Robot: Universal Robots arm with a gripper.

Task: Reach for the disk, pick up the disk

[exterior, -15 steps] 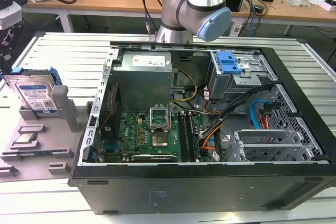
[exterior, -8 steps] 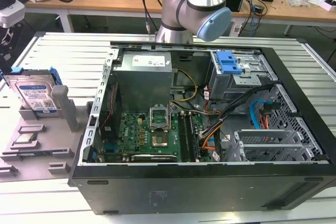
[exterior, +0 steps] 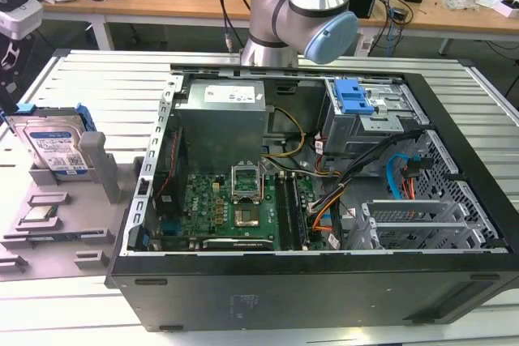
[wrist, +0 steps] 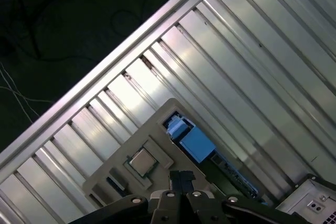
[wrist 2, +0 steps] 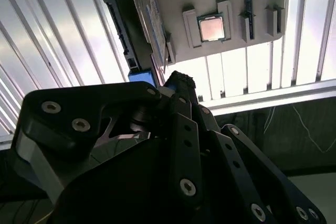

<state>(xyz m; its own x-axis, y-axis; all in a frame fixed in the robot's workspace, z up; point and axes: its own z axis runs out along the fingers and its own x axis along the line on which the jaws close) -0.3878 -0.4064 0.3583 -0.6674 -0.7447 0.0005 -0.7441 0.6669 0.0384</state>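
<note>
Early in the reach, by my read: nothing picked up. Tool [wrist: 181, 179] has its black fingers pressed together and empty, high over the ribbed aluminium tabletop [wrist: 252, 40]. The flat silver metal disk [exterior: 55, 150] in its blue plastic bracket stands on edge in the grey plastic fixture tray [exterior: 77, 200], below and ahead of the tool, well apart. Not yet done: contact, grasp, lift.

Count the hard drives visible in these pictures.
1. The disk stands in a slot of the grey holder at the exterior view's left, outside the computer case. More may be hidden in the case's drive cage.
</note>
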